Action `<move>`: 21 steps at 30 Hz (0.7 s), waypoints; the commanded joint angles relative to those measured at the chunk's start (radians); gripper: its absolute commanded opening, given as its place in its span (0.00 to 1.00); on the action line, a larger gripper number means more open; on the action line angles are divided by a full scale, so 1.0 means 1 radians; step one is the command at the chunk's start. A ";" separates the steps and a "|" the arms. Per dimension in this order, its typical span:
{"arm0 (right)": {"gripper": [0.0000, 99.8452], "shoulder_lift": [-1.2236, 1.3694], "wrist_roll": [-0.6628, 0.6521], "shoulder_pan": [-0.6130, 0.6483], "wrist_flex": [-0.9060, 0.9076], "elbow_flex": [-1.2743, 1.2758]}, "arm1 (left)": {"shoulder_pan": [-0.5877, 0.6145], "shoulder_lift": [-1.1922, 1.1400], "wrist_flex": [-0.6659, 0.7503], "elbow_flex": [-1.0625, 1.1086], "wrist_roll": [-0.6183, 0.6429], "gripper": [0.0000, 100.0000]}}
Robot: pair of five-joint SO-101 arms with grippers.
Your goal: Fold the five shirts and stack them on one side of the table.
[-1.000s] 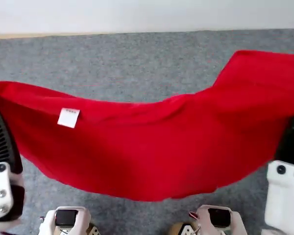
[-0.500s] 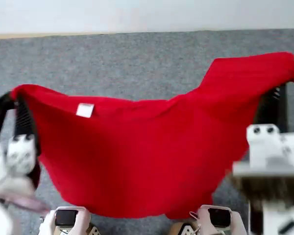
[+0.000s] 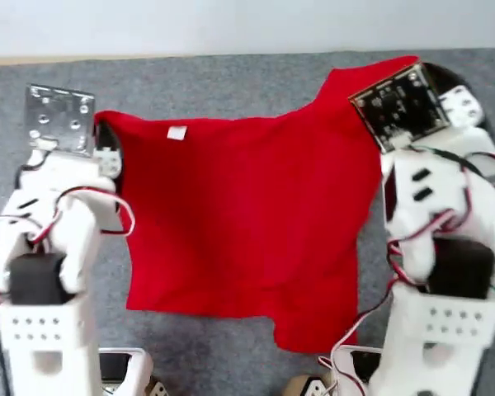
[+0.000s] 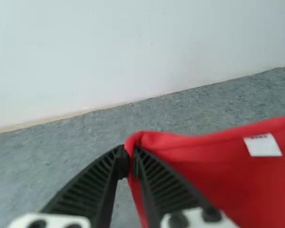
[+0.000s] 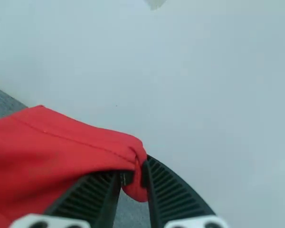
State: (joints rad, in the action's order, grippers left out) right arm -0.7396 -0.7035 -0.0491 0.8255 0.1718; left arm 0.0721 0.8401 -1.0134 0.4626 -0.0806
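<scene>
A red shirt (image 3: 239, 223) hangs spread between my two arms above the grey table, with a small white label (image 3: 176, 133) near its far left edge. My left gripper (image 4: 130, 164) is shut on the shirt's left corner (image 4: 137, 140). My right gripper (image 5: 133, 178) is shut on the other corner (image 5: 133, 156), held higher and nearer the far wall. In the high view the left arm (image 3: 54, 214) stands at the cloth's left side and the right arm (image 3: 429, 190) at its right. The shirt's lower hem (image 3: 313, 334) droops toward the near edge.
Grey carpet-like table surface (image 3: 231, 82) stretches to a pale wall (image 3: 231, 25) at the back. The arm bases (image 3: 120, 371) sit at the near edge.
Both arms have swung forward over the table, carrying the shirt away from the near edge toward the wall. The cloth now hangs narrower and the label has moved farther back.
</scene>
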 commanded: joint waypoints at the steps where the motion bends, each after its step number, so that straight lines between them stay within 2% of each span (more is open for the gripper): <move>1: 0.01 -0.005 -0.005 0.010 -0.202 0.141 | 0.009 -0.034 0.189 0.101 -0.005 0.00; 6: 0.01 0.001 -0.005 0.036 -0.354 0.288 | 0.009 -0.160 0.319 0.113 -0.002 0.00; 10: 0.01 0.070 -0.005 0.041 -0.433 0.296 | 0.009 -0.278 0.382 0.054 -0.002 0.00; 21: 0.01 0.452 0.028 0.042 -0.453 -0.046 | 0.023 -0.666 0.387 -0.317 0.000 0.00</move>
State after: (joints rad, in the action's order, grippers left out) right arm -0.3621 -0.7020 -0.0077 0.3943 0.2700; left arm 0.0721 0.2463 -0.6544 0.2754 -0.0806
